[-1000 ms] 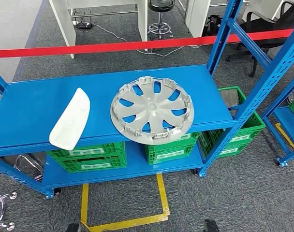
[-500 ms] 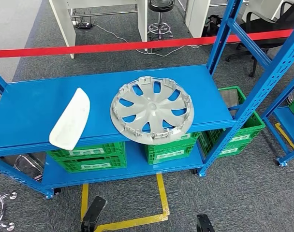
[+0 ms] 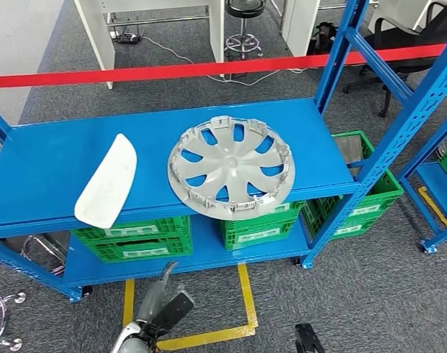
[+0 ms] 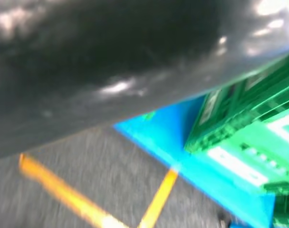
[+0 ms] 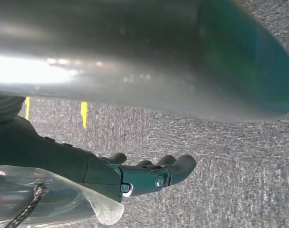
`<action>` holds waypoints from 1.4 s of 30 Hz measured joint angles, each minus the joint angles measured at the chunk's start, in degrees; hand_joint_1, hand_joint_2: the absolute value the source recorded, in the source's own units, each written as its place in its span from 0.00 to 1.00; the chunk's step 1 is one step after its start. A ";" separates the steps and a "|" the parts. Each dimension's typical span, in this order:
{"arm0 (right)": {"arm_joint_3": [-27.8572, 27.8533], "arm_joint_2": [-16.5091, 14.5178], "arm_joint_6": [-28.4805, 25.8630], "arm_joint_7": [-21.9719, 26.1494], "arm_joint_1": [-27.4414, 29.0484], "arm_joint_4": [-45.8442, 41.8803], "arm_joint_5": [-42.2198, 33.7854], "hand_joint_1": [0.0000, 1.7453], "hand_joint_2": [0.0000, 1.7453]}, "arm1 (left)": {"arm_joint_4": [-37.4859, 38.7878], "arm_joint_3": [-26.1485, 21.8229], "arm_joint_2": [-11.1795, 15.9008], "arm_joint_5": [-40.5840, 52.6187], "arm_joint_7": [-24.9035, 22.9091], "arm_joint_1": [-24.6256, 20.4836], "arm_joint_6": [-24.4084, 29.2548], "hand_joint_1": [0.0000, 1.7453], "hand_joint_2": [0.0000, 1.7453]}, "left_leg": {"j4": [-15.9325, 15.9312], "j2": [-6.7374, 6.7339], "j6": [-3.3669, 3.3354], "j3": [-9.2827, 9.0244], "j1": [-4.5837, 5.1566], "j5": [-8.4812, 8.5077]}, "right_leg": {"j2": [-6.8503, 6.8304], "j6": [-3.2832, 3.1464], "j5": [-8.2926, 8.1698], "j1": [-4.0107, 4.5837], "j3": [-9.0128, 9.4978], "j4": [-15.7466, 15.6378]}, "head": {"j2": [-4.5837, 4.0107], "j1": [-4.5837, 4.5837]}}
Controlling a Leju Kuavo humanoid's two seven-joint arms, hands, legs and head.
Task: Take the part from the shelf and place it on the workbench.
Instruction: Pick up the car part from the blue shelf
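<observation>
Since half a second ago the left robot hand point(image 3: 157, 312) has risen from the bottom edge of the head view toward the shelf front, while the right robot hand point(image 3: 304, 340) has barely lifted; the shelf point(image 3: 43, 169) and its load have not shifted.

On the left of the blue shelf lies a white curved panel point(image 3: 106, 182), its near end just over the front lip. To its right, well apart from it, rests the silver wheel cover point(image 3: 231, 168), flat, its rim also overhanging the front edge. Green crates point(image 3: 134, 239) sit on the tier below.

The reach is just starting. I judge either overhanging edge gives a good purchase from beneath; the approach should stay low and level so nothing is nudged back.

The left robot hand is angled up, fingers loosely apart, holding nothing. The right robot hand point(image 5: 150, 175) hangs over carpet, fingers extended and empty.
</observation>
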State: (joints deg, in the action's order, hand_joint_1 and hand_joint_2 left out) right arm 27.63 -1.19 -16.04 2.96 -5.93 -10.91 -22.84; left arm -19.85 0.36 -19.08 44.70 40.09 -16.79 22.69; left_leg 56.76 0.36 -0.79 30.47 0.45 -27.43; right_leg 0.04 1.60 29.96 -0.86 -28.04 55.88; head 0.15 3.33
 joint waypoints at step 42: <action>-0.46 -0.34 -1.83 3.40 2.43 0.73 -5.24 0.00 0.00 | -87.47 7.84 3.52 19.09 -0.03 25.55 17.64 0.00 1.00 | -0.05 0.01 0.00 0.00 -0.01 -0.01 | 0.00 0.00 0.03 0.02 -0.02 0.03 | 0.00 -0.03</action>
State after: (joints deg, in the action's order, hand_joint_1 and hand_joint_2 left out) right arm 27.17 -1.53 -17.87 6.36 -3.50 -10.17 -28.08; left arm -107.32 8.21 -15.56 63.79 40.05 8.77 40.33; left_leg 56.71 0.37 -0.78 30.46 0.44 -27.43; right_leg 0.03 1.59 29.99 -0.84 -28.06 55.90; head 0.15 3.31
